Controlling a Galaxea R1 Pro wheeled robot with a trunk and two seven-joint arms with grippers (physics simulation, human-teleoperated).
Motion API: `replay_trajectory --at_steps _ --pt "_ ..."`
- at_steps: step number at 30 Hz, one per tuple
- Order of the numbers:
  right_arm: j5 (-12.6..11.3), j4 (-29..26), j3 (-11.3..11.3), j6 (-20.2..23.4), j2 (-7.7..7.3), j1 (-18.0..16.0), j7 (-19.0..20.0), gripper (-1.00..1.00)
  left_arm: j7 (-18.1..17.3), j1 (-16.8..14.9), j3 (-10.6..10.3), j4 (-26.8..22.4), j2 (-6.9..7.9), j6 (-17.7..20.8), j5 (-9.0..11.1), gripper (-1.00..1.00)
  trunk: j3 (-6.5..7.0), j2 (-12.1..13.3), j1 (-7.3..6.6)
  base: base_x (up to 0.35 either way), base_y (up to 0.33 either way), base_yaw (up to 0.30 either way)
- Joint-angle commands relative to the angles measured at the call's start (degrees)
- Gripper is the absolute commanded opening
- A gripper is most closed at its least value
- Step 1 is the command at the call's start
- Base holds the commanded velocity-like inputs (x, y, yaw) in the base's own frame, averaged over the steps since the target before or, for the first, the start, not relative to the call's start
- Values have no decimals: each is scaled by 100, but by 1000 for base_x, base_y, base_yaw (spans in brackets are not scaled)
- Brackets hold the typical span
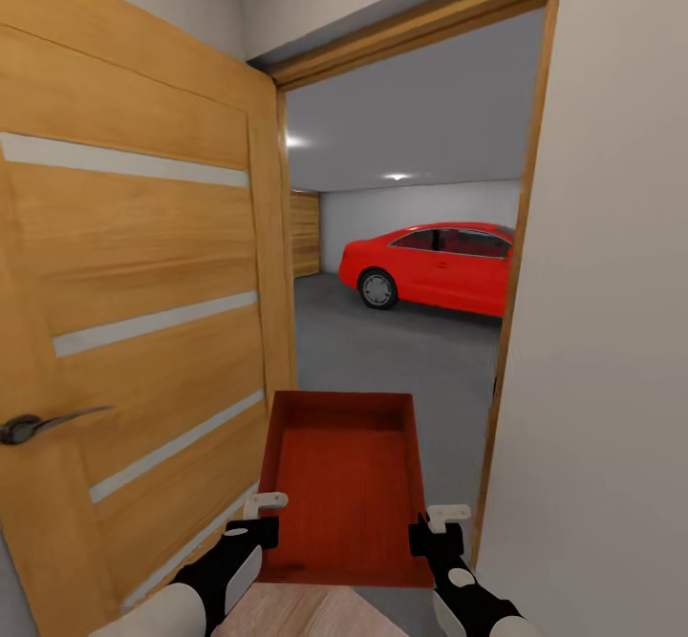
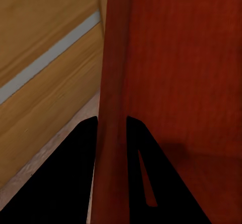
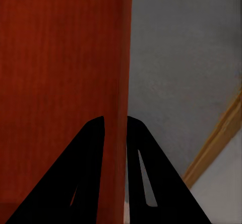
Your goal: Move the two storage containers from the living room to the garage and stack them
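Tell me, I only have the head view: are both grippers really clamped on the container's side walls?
Observer: Yes. In the left wrist view the left gripper has one finger on each side of the storage container wall.
Operator: And the right?
Observer: Same: the right gripper straddles the opposite wall, one finger inside the container, one outside.
Operator: What's beneath that side?
Observer: Grey floor, with the door frame close by.

container (image 1: 344, 484) between door (image 1: 134, 331) and wall (image 1: 612, 331).
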Motion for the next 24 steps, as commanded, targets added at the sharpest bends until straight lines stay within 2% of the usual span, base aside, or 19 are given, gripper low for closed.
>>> replay_trajectory --at_steps 1,12,24 --pt "14 17 -182 -20 1 -4 -24 -100 73 -6 90 -40 67 38 -112 -100 -9 -7 4 245 218 -56" --pt "15 17 -182 -20 1 -4 -22 -100 73 -5 88 -40 67 40 -112 -100 -9 -7 4 245 218 -37" --pt "14 17 -182 -20 1 -4 -24 -100 73 -6 92 -40 67 41 -112 -100 -9 -7 4 245 218 -260"
